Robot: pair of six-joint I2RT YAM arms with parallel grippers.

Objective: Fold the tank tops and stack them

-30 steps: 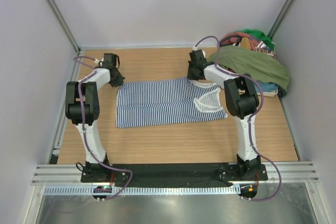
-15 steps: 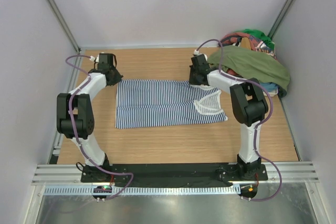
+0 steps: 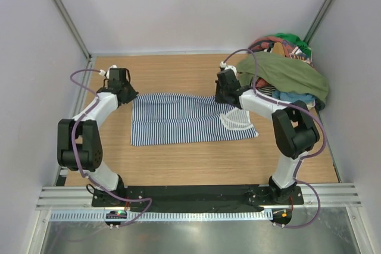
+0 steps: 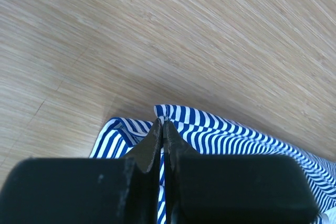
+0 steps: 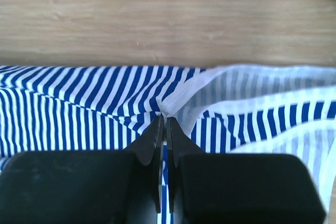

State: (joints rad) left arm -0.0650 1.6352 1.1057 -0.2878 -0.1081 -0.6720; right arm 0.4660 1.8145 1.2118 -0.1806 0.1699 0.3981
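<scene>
Striped top [image 3: 178, 120] lies spread flat mid-surface [image 3: 178, 162], long side running left-right, hem end at left, armhole end w/ white trim [image 3: 238, 124] at right.

Left hand [image 3: 127, 94] is low at the top's far-left corner. Wrist view: its fingers [image 4: 149, 150] are pressed tight together w/ the striped corner pinched between the tips, and the cloth is rucked up a bit round them, so it is grasping the top.

Right hand [image 3: 226, 96] is low at the far edge, toward the right end. Wrist view: its fingers [image 5: 151, 148] are clenched on the cloth right where the stripes meet the white trim, w/ a small fold caught at the tips.

Both hands are on the same far edge, well apart, w/ the top stretched between them and a few wrinkles near each grip. The rest of the cloth rests on the surface, on the near side of both hands.

Green top [image 3: 286, 71] is draped over a pile [image 3: 286, 44] of other clothes in the far-right corner, just beyond the right arm and apart from the striped top. Neither hand touches it
</scene>
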